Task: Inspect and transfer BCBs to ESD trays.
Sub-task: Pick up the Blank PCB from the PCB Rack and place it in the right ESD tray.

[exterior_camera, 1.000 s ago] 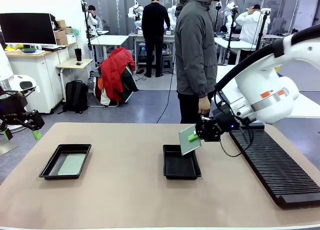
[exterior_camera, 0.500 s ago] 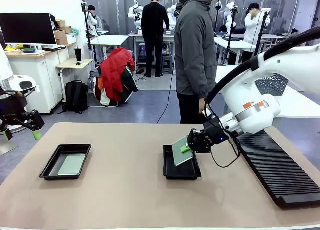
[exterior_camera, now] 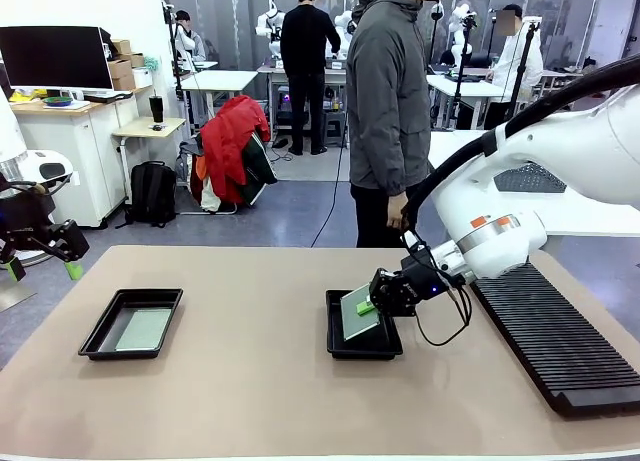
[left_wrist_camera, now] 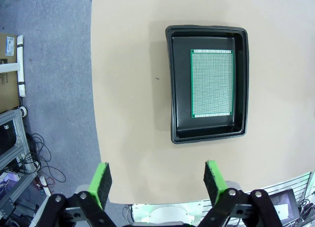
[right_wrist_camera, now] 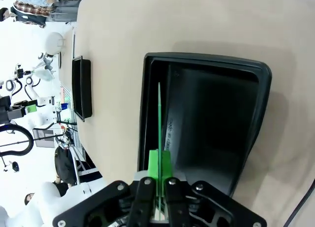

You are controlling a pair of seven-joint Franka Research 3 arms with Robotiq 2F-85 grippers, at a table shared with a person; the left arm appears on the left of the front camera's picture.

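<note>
Green BCB [exterior_camera: 360,312] tilted over the middle ESD tray [exterior_camera: 364,350], pinched by the right gripper [exterior_camera: 372,304]; better to lower it flat inside the rim before release, with the left gripper [left_wrist_camera: 156,180] wide apart off to the side of the other ESD tray [left_wrist_camera: 209,136] on the tabletop [exterior_camera: 250,381].

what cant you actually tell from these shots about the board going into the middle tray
- Whether the held BCB touches the floor of the middle ESD tray: the front view is too small, and the right wrist view shows the board edge-on.
- The board's face and any defects: the right wrist view shows a thin green line.
- The right end effector grip point: its fingers cover it.
- The tray's near wall, right wrist view: behind the end effector.
</note>
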